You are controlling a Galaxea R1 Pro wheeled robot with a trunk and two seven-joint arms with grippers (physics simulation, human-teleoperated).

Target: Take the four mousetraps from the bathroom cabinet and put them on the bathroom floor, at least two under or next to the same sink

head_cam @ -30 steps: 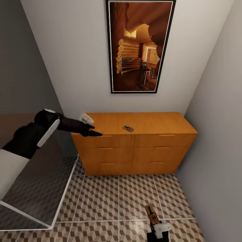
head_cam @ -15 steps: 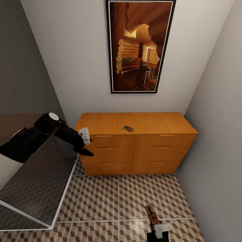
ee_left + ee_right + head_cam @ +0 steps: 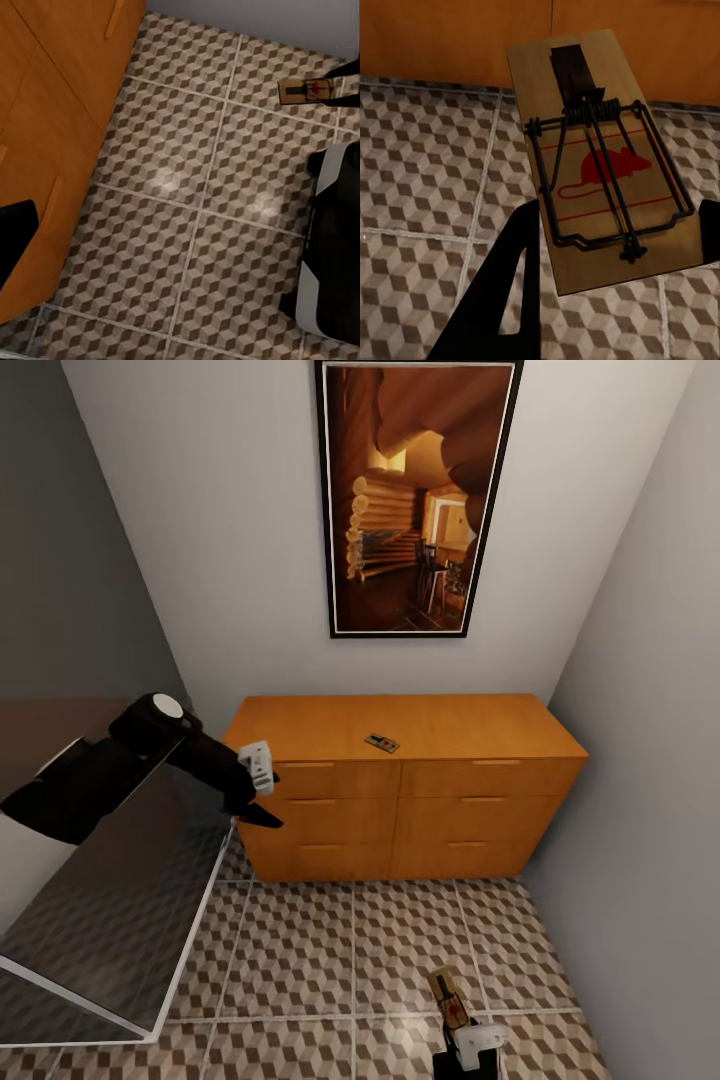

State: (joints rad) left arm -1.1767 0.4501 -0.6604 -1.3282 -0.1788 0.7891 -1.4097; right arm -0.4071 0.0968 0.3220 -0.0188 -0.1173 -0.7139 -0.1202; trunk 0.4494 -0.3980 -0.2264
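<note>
The orange-brown cabinet (image 3: 400, 800) stands against the back wall with its drawers shut. One mousetrap (image 3: 381, 742) lies on its flat top. My left gripper (image 3: 262, 812) hangs open in front of the cabinet's left corner, tilted down, with nothing in it. The cabinet front (image 3: 52, 112) and the cube-patterned bathroom floor (image 3: 187, 195) lie below it. My right gripper (image 3: 458, 1022) is shut on a second mousetrap (image 3: 449, 996) low over the bathroom floor (image 3: 330, 950). Up close, this mousetrap (image 3: 600, 150) lies flat between the dark fingers (image 3: 514, 292), its red mouse mark up.
A tall framed picture (image 3: 420, 500) hangs above the cabinet. Grey walls close in on the left and right. A large glossy grey slab with a white edge (image 3: 100, 920) fills the left foreground. My own base (image 3: 334, 247) sits on the tiles near the held trap (image 3: 304, 91).
My left arm has swung down from the cabinet's top left corner to in front of its left edge. The right gripper with its trap has sunk slightly.
</note>
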